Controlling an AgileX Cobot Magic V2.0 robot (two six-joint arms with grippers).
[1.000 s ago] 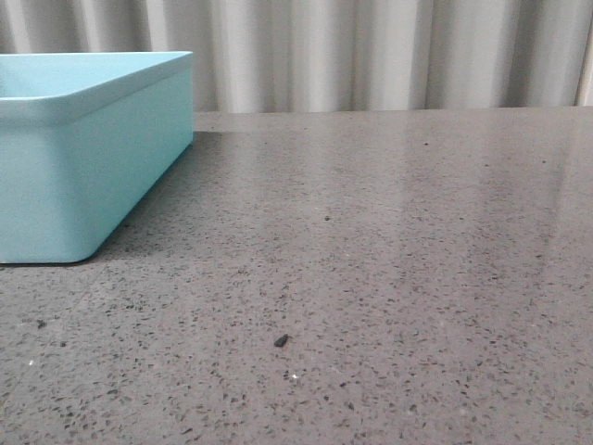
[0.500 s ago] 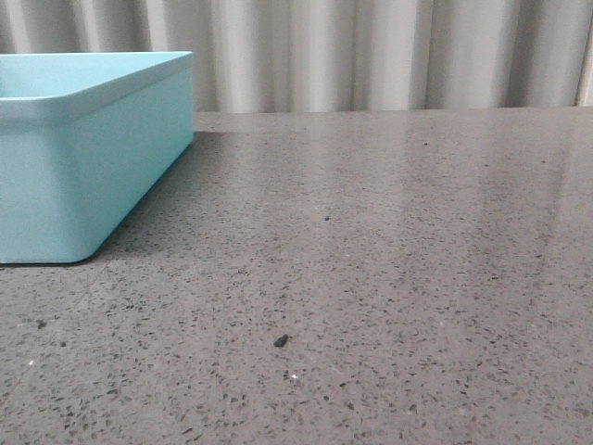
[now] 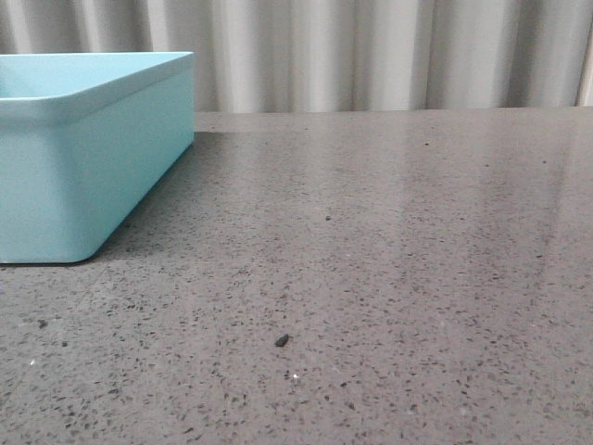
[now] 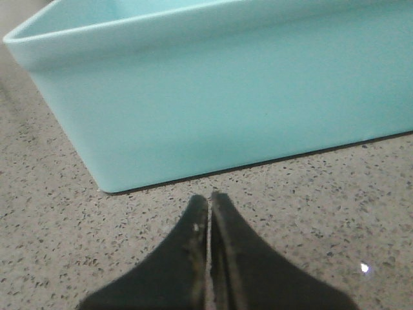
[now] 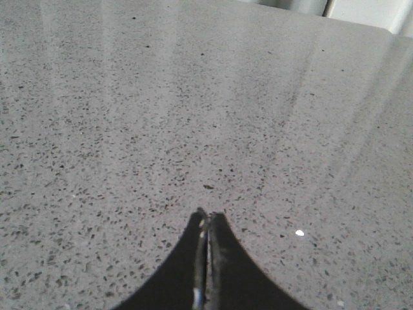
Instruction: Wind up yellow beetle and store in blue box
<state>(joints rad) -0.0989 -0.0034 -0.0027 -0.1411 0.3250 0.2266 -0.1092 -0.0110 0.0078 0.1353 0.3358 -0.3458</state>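
- Two grippers clenched, both holding nothing.
- Left gripper (image 4: 208, 201) low over the tabletop (image 3: 389, 260), near the blue box (image 4: 219, 110) side wall, not touching.
- Right gripper (image 5: 208, 219) over bare tabletop.
- Yellow beetle not visible.

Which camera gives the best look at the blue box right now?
The left wrist view: the blue box fills most of the frame, showing one long wall, a rounded corner and the rim, just beyond the shut left gripper. The front view crops it at the left edge. The right wrist view shows only table.
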